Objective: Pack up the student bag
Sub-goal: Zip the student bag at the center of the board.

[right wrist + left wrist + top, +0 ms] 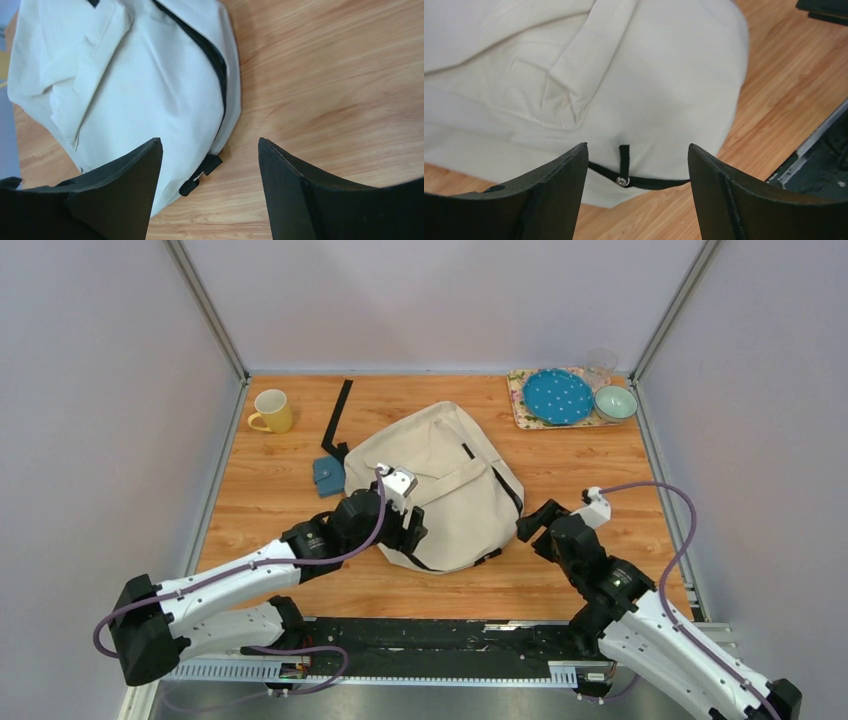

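bag: we see the cream bag [440, 490] lying flat mid-tabletop [250, 510], front flap pocket up, black zipper line along its right side.
left claw: the left claw [638, 150] is spread wide with nothing between the fingers. It hangs over the bag's near edge, and the wrist view shows a thin black strap with a small metal ring [624, 181] in the gap below.
right claw: the right claw [210, 142] is also spread wide and empty, over bare wood just beside the bag's near-right corner. We can't confirm contact with the fabric.
left of bag: a blue pouch [328, 476] touches the bag's left edge, with a black strap [338, 415] running up from it. A yellow mug [271, 411] stands far-left, well apart.
far right: a flowered tray [516, 400] holds a blue dotted plate [557, 396], a pale bowl [615, 402] and a clear glass [601, 364].
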You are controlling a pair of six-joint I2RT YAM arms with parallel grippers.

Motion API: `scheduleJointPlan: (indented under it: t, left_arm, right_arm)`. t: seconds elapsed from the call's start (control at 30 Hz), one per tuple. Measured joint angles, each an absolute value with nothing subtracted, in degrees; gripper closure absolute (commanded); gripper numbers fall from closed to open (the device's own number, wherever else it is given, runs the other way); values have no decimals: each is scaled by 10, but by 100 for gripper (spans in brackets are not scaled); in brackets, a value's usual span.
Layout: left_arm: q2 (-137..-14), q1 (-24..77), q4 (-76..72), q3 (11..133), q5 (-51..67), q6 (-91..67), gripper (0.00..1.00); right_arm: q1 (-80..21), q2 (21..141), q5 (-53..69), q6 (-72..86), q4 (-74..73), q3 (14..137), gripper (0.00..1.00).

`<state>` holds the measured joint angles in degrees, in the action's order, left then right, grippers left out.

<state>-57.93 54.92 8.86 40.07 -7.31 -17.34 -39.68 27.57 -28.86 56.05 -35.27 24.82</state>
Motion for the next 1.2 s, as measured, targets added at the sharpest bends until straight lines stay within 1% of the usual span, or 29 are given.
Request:
scheduleJointPlan:
  t: [0.17, 0.3, 0.4, 0.47, 0.57, 0.8, 1.0, 1.2]
  left_arm:
    - [-577, 530, 124, 347, -102, -213, 18]
    - [-560, 486, 139, 306, -99, -249, 17]
    - [-542, 436, 146, 288, -78, -275, 16]
    - [-534, 411, 145, 284, -64, -287, 11]
    - [-524, 384, 138, 274, -43, -307, 8]
    - [-501, 326, 87, 195, 5, -371, 7]
    - [-500, 309, 8, 143, 30, -411, 7]
    - [-529, 306, -74, 126, 52, -441, 7]
  right_arm:
    - [-397, 385, -198, 557, -277, 247, 27]
    - [-397, 417, -145, 549, -246, 247, 27]
    - [-397, 423, -120, 541, -236, 247, 27]
    - [-397, 424, -111, 537, -233, 248, 27]
    - [-397, 424, -103, 533, -233, 249, 27]
    - [-397, 418, -75, 530, -237, 274, 27]
    - [-397, 408, -41, 526, -237, 307, 27]
    - [-397, 410, -22, 522, -239, 329, 27]
